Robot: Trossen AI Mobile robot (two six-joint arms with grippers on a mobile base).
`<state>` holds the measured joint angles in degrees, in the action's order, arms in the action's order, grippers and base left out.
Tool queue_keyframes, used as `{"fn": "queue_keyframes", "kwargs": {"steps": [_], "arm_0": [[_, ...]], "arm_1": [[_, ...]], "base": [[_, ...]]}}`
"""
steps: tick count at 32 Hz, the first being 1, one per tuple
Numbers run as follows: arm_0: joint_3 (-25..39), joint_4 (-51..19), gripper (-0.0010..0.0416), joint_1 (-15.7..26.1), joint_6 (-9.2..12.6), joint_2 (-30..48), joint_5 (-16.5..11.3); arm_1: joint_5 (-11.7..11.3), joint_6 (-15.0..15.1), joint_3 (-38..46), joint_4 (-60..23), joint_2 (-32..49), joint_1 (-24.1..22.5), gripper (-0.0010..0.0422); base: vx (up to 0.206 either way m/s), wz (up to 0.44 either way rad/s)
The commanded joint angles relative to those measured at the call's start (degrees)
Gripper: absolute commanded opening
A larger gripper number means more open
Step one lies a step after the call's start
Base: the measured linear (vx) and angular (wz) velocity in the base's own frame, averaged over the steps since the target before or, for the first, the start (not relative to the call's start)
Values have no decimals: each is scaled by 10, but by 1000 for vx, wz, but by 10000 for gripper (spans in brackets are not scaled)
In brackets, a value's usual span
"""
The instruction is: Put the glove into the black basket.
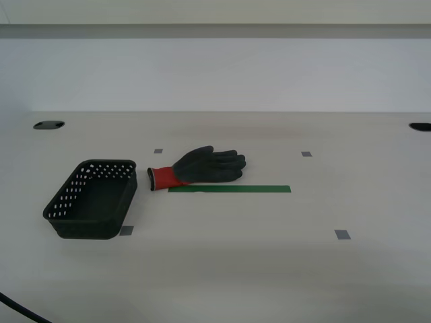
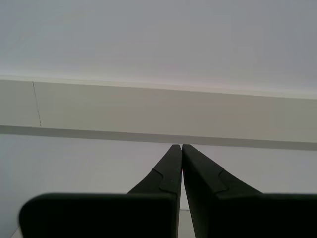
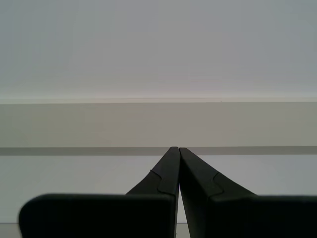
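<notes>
The glove [image 1: 202,167] lies flat on the table near the middle of the exterior view, dark grey with its red cuff toward the exterior view's left. The black basket [image 1: 62,202] stands upright and empty just beside the cuff on the exterior view's left. Neither arm shows in the exterior view. My first gripper [image 3: 178,149] is shut and empty, facing a plain wall. My second gripper [image 2: 181,146] is shut and empty, also facing the wall. Neither wrist view shows the glove or the basket.
A green tape strip [image 1: 230,189] lies on the table beside the glove. Small grey tape squares [image 1: 342,234] mark the table. Dark cable holes [image 1: 48,125] sit at the back corners. A black cable [image 1: 20,309] crosses the near corner on the exterior view's left.
</notes>
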<state>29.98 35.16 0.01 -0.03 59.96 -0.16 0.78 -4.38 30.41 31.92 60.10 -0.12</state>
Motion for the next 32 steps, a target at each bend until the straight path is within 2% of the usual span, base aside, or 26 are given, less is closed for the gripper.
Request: {"fn": "queue_keyframes", "kwargs": {"steps": [1,6,11,14,19,27,32], "arm_0": [[1,2,1,0,0,0,0],[1,2,1,0,0,0,0],[1,2,1,0,0,0,0],[1,2,1,0,0,0,0],[1,2,1,0,0,0,0],[1,2,1,0,0,0,0],[1,2,1,0,0,0,0]], "arm_1": [[4,-5,0,2,0,0,0],[36,-15,0,1,0,-1,0],[37,-38,1,-8,0,-12,-1],[37,-37,16,-60,0,-25,-1],[37,-12,49,-146,0,-56,-1],[35,-13,99,-261,0,-88,-1],[35,-33,148,-370,14,-98,-1]], "base": [[0,0],[0,0],[0,0],[0,0],[0,0],[0,0],[0,0]]}}
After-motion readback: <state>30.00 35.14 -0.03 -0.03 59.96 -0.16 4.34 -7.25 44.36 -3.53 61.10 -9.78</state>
